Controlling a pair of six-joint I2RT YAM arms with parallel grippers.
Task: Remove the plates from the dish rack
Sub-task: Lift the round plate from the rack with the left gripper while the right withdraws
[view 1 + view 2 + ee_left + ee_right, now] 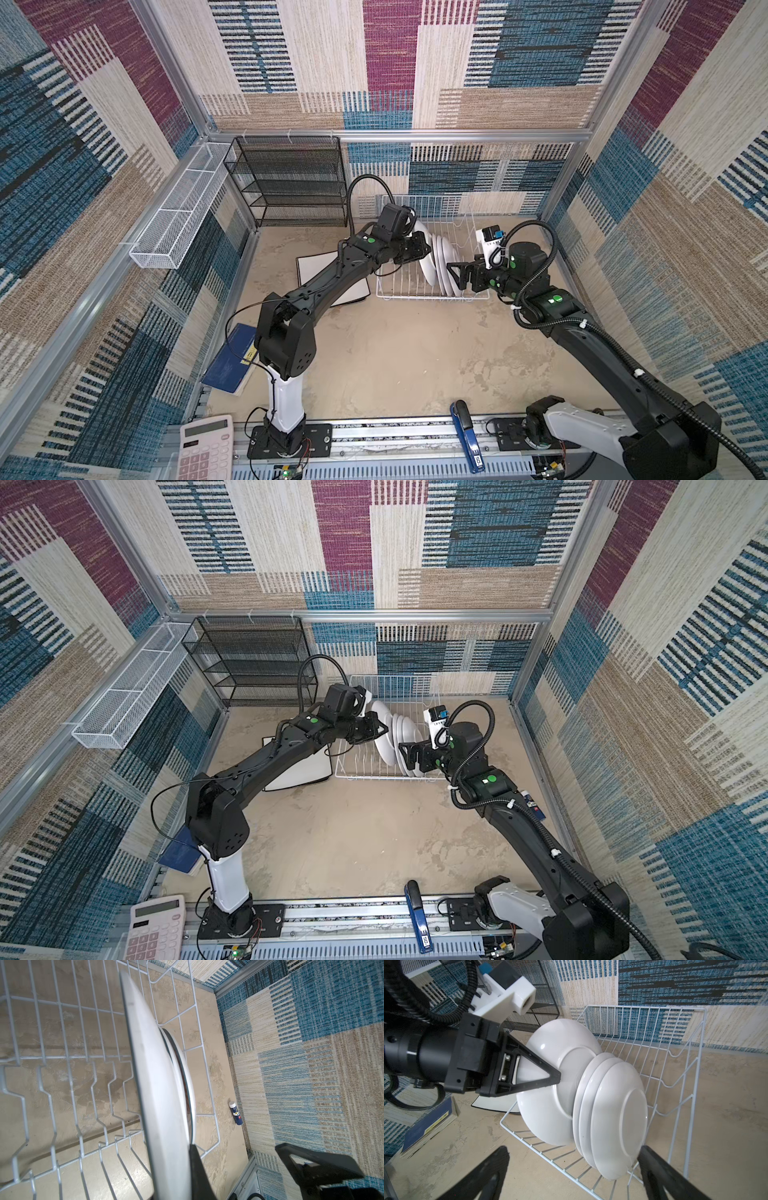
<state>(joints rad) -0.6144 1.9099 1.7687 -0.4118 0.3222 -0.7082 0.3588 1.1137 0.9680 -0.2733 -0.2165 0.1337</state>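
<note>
The dish rack (401,282) (361,766) stands on the counter (395,353) at approx. 1 o'clock in both top views, close to the back wall. At its 3 o'clock end, round white plates stand on edge: one big plate (428,274) (548,1118) and, just beside it on the 3 o'clock side, three small plates (446,249) (618,1118) packed together.

The left gripper (424,248) (380,729) is closed on the rim of the big plate, w/ the rim between its jaws. In the right wrist view one black finger (553,1079) lies on the back of this plate. The big plate is tilted and its lower edge is inside the rack; if it touches the wires I cannot tell.

The right gripper (453,277) (406,756) is wide open and holds nothing. It is at the 3 o'clock side of the small plates, very near them, but contact is not clear.

At 9 o'clock of the rack, square plates (311,266) w/ black edge lie flat on the counter, partly under the left arm.

Other things: black shelf (291,183) at 11 o'clock, blue book (230,361) at 8 o'clock, pink calculator (205,449) at 7 o'clock, blue stapler (467,436) at approx. 6 o'clock.
</note>
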